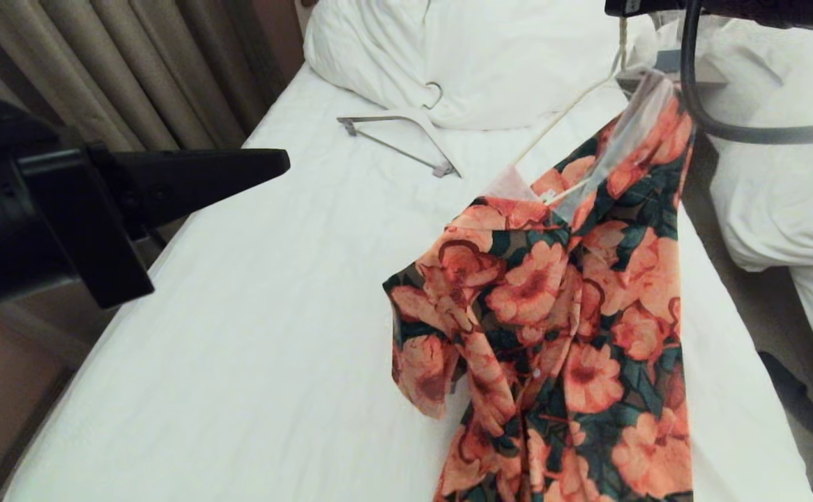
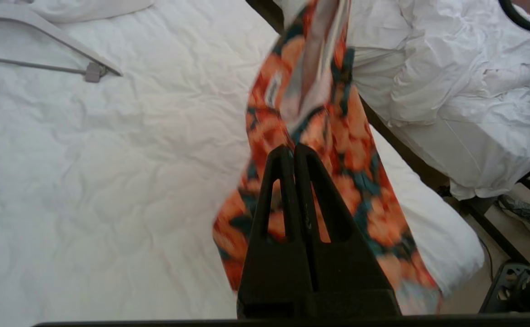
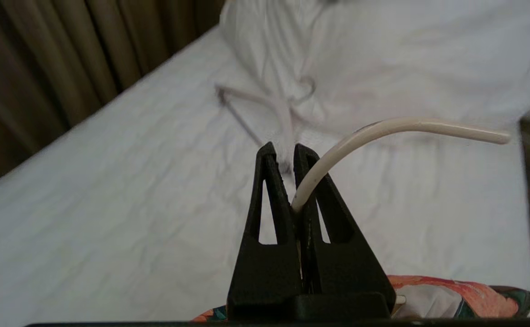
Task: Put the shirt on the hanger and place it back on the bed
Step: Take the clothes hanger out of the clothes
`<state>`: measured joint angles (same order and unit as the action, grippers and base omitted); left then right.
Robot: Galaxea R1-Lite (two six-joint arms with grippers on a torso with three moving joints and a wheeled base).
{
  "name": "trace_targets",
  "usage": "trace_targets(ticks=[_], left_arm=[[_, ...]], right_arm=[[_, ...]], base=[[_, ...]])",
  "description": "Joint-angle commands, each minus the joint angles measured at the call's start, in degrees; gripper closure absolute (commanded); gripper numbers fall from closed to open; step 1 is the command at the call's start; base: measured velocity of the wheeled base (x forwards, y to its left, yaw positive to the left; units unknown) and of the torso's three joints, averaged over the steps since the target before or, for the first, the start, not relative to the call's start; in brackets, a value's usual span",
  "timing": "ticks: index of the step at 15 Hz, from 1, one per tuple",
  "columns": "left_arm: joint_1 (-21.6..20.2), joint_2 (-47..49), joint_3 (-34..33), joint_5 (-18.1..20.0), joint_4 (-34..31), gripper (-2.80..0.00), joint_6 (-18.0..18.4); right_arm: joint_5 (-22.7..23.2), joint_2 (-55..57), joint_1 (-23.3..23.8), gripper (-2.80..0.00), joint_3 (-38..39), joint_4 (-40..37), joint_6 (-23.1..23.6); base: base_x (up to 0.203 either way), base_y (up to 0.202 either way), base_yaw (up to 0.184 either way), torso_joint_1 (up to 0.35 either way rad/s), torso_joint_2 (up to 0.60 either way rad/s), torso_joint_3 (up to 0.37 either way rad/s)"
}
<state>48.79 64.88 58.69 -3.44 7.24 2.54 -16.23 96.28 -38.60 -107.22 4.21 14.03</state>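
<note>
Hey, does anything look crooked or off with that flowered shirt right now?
Yes. The shirt hangs lopsided from the cream hanger gripped by the right hand: one shoulder is raised, the other sags toward the bed.

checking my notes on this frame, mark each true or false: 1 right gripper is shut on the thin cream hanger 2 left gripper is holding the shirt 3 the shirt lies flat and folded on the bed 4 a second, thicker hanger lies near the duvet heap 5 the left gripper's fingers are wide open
1. True: the right gripper is shut on the thin cream hanger.
2. False: the left gripper is shut, empty and apart from the floral shirt.
3. False: the shirt hangs raised at its collar, draping down to the bed.
4. True: the thicker white hanger lies by the duvet heap.
5. False: they are shut together.
</note>
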Motion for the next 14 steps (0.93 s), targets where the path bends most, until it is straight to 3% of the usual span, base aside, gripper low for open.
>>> trace_targets(ticks=[1,4,11,14], left_arm=[[0.2,0.3,-0.2,0.0,0.1,0.0,0.0],[0.2,0.7,-0.5,0.0,0.4,0.0,0.0],[0.7,1.2,-0.4,0.4,0.2,0.0,-0.1],[6.4,3.6,-2.0,0.0,0.5,0.0,-0.5]], right_arm=[[0.1,0.9,0.1,0.0,0.1,3.1,1.5],[2.9,2.1,0.6,0.0,0.0,10.3,5.2],[3.1,3.2,0.9,0.0,-1.4,10.7,4.9],[3.0,4.1,1.4,0.0,-1.4,11.6,4.9]], base=[[0.0,0.0,0.0,0.157,-0.51,-0.369],[0.0,0.0,0.0,0.165,-0.52,-0.359],[0.0,0.0,0.0,0.207,-0.58,-0.364],[0.0,0.0,0.0,0.213,-0.53,-0.324]])
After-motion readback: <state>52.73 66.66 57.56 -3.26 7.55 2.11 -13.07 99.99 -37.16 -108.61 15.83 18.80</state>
